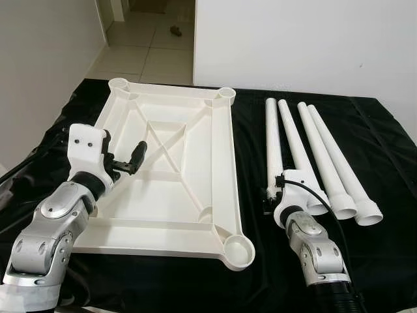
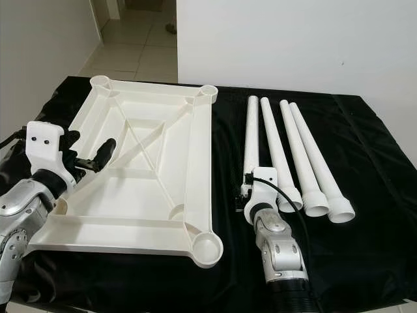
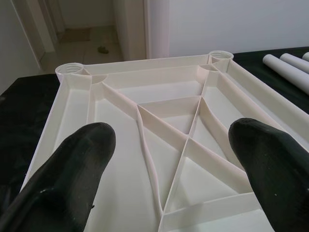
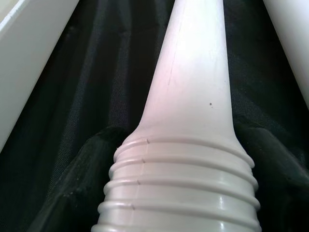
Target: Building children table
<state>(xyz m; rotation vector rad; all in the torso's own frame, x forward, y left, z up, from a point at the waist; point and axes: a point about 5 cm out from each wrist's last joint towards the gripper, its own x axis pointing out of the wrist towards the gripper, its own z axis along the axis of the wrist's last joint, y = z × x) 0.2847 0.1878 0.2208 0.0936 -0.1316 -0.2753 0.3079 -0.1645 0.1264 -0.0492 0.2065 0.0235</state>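
A white plastic table top (image 1: 225, 163) lies upside down on the black cloth, ribs up, with round sockets (image 1: 238, 248) at its corners. To its right lie several white legs side by side. My left gripper (image 1: 132, 159) hovers open over the top's left part, its fingers (image 3: 82, 164) spread above the ribs (image 3: 186, 140). My right gripper (image 1: 271, 193) is open around the leftmost leg (image 1: 273, 140), just beyond its threaded end (image 4: 178, 193). Black fingers (image 4: 72, 188) flank that leg on both sides.
Black cloth (image 1: 254, 150) covers the work surface. A white wall (image 1: 306, 45) stands right behind it. At the back left a doorway opens onto a tiled floor (image 1: 150, 45). The other legs (image 1: 326, 156) lie just right of the leftmost one.
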